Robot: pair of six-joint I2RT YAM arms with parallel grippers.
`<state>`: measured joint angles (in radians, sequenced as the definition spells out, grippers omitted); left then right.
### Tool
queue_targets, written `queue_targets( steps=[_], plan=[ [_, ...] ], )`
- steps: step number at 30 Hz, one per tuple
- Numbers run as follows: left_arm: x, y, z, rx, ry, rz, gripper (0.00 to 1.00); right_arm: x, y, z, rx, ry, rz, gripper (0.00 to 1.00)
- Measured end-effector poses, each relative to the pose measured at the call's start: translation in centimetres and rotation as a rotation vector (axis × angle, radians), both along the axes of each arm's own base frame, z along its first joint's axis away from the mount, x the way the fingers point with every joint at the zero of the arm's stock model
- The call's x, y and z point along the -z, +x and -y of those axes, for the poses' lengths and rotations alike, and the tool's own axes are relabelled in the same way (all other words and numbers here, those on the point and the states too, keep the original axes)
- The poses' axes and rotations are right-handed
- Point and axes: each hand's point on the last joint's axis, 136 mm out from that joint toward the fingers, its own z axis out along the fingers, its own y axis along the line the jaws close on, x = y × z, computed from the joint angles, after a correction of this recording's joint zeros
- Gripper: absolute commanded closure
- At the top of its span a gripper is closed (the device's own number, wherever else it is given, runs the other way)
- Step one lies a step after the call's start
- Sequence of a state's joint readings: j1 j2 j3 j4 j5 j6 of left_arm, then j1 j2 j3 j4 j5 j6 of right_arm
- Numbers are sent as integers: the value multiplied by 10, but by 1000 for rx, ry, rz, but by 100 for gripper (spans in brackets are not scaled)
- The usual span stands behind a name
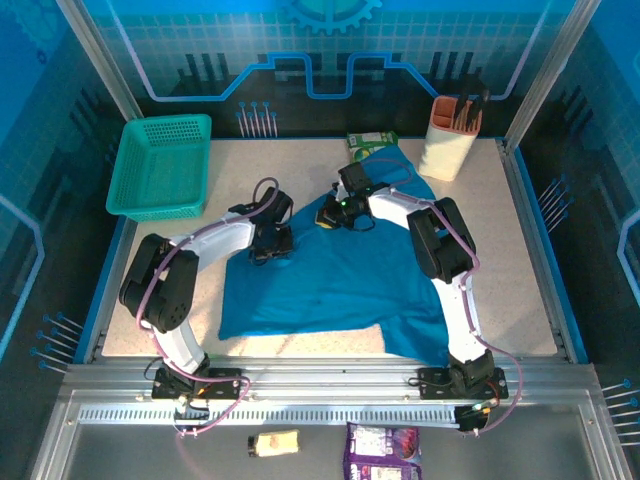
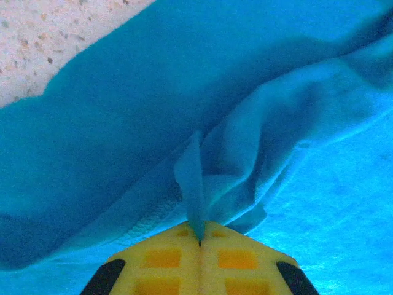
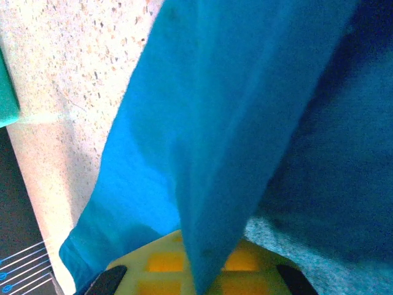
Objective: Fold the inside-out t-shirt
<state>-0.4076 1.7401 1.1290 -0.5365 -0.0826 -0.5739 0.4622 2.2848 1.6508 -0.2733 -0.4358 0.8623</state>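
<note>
left gripper [image 2: 199, 241] and right gripper [image 1: 327, 216] each pinch the t-shirt [image 1: 330, 285] near its far edge, bare table [image 1: 300, 170] beyond.

We see the left arm [image 1: 190, 250] rise from its base, bend at the elbow and reach forward and inward, with the left gripper [image 1: 272, 243] pointing down and its yellow fingers [image 2: 166, 258] pressed together on a pinched ridge of the inside-out t-shirt [image 2: 245, 153]. We see the right arm [image 1: 455, 290] fold at its elbow and stretch leftward, with the right gripper [image 1: 330, 215] likewise closed on the cloth. The two grippers sit near each other but apart.
</note>
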Motion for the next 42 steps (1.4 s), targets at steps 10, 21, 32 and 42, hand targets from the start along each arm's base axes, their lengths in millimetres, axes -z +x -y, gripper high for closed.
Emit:
queue_targets(
  steps=[10, 21, 32, 42],
  plan=[
    [-71, 86, -81, -119, 41, 206, 100, -79, -43, 19, 4, 54, 70, 62],
    [-118, 210, -167, -209, 183, 410, 62, -89, -102, 74, 11, -50, 97, 60],
    [-73, 145, -83, -62, 82, 251, 63, -70, -80, 150, 110, -136, 99, 57],
    [23, 92, -57, -44, 84, 29, 64, -56, -35, 210, 182, -197, 118, 52]
  ],
)
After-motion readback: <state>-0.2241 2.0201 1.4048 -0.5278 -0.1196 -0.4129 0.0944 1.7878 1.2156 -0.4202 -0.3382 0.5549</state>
